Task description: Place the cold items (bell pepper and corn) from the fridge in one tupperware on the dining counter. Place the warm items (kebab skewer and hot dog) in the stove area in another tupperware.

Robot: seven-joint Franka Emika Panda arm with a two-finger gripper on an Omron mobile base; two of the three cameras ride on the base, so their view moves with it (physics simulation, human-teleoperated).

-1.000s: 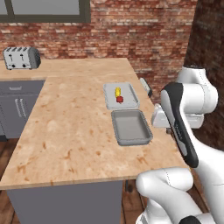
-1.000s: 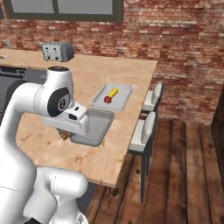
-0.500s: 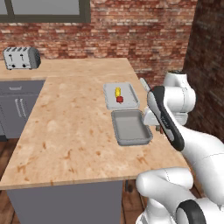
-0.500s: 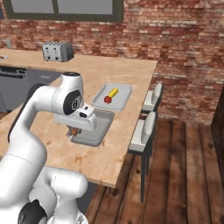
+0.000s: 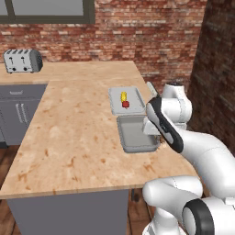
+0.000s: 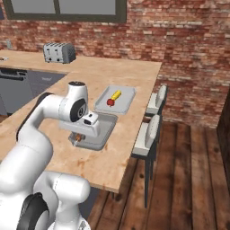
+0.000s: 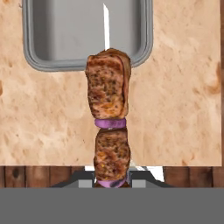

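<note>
Grey tupperware (image 7: 65, 39) now lies just ahead as the arm swings in over the tabletop (image 5: 73, 137). End effector (image 7: 112, 181) clamped on the kebab (image 7: 109, 127), which is nearly over it; the drop looks close.

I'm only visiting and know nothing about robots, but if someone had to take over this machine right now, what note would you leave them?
Gripper: shut on the kebab skewer, held above the counter edge, its tip reaching over the rim of the near tupperware.
Near tupperware: nothing seen in it.
Far tupperware: already holds the corn and the bell pepper, so the cold half looks done.
Left: move the kebab skewer over the near tupperware and release it there, then fetch the hot dog and add it to the same one.
</note>
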